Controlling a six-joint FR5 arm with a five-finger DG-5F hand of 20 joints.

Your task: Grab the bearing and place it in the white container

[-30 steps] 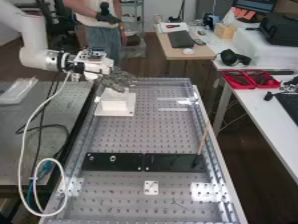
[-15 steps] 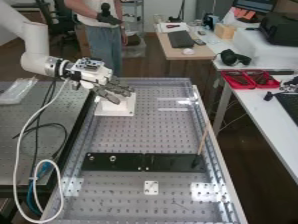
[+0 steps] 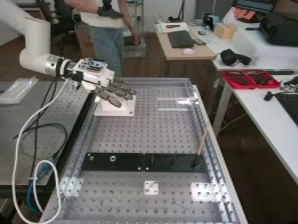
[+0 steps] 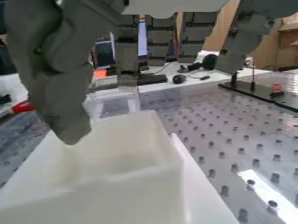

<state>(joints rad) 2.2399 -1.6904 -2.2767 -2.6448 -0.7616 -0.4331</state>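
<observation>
In the high view, the hand [image 3: 114,91] is at the far left of the perforated bench, its fingers extended over the white container [image 3: 118,106]. Seen from the wrist, the hand [image 4: 63,75] has a straight thumb hanging over the container's opening, while the other fingers stand spread and apart from it, with nothing between them. The white container [image 4: 130,192] is upright and open-topped, on a white base; no bearing can be made out in the part of its inside that shows. Small round metallic parts [image 3: 113,158] sit on the black plate; whether one is a bearing I cannot tell.
The black plate [image 3: 173,162] lies across the bench, with a thin upright rod [image 3: 202,141] near its right end. A small white plate [image 3: 151,187] is closer to the near end. Red trays [image 3: 249,79] stand on the side table. A white cable loops at the left.
In the high view the hand has come lower and nearer to the container than a second ago, and its fingers now show spread out. Over the last half second it has shifted only slightly.
</observation>
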